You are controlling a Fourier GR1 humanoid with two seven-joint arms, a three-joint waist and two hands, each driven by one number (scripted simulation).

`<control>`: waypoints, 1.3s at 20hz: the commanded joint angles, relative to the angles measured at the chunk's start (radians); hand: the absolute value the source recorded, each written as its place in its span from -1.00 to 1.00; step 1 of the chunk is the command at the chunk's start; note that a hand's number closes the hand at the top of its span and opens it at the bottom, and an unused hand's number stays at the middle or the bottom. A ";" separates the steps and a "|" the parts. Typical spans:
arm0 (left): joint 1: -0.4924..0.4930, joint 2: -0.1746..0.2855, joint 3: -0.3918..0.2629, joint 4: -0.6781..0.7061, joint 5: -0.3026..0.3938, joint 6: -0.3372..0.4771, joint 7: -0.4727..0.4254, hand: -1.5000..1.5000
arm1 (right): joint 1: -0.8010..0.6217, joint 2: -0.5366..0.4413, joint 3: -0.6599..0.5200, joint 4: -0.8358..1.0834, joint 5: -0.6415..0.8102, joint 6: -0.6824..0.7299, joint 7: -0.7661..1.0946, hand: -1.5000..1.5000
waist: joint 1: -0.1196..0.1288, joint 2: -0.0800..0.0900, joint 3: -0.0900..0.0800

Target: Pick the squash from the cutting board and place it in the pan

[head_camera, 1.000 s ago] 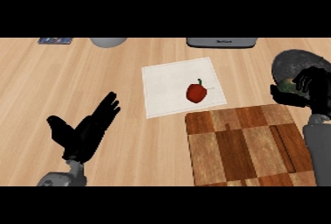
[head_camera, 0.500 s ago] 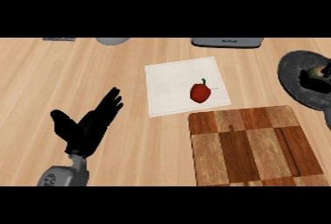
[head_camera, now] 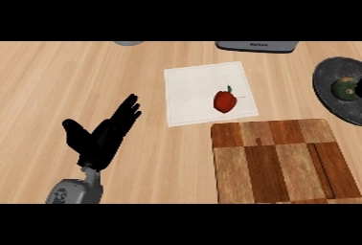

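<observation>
Left hand (head_camera: 106, 139): I see it over the near-left part of the counter (head_camera: 78, 81), spread wide with straight fingers pointing toward the far right and the thumb out to the left. It holds nothing and touches none of the things.
Left forearm (head_camera: 74, 191): grey, coming in from the counter's near edge below the hand.
Right hand: only a bit of its black fingers shows at the right edge of my view, by the squash, so I cannot tell its state.
Squash (head_camera: 348, 89): dark green and roundish with a yellowish patch. It lies inside the pan at the counter's right edge, partly cut off by the side of my view.
Pan (head_camera: 331, 103): dark grey and round, at the right edge, just beyond the far-right corner of the cutting board.
Cutting board (head_camera: 276, 162): a check of light and dark brown wood, on the near-right part of the counter, well apart from the left hand.
White cloth (head_camera: 194, 86): square and slightly turned, near the counter's middle. Its near-right corner is just beside the board's far edge.
Red fruit (head_camera: 225, 101): it has a small green stem and rests on the right half of the cloth.
Far edge: a grey rounded thing (head_camera: 129, 43) and a grey flat thing (head_camera: 256, 46) with dark lettering I cannot read, both cut off by the top of my view.
</observation>
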 commanded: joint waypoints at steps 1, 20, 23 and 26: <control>0.018 0.004 -0.012 0.003 -0.014 -0.009 -0.018 0.00 | 0.018 -0.045 0.029 0.141 0.059 0.040 0.079 -1.00 | 0.019 0.008 0.000; 0.013 -0.004 0.008 -0.020 0.005 0.009 0.022 0.00 | -0.015 -0.119 -0.291 0.179 -0.314 0.507 -0.209 -1.00 | -0.020 -0.001 0.005; 0.024 -0.015 0.005 0.000 -0.016 0.017 -0.025 0.00 | 0.021 -0.174 -0.291 0.196 -0.319 0.634 -0.226 -1.00 | -0.024 -0.001 0.005; 0.052 0.018 0.017 -0.029 0.006 -0.012 -0.002 0.00 | 0.059 -0.227 -0.298 0.202 -0.334 0.771 -0.260 -1.00 | -0.028 -0.010 0.004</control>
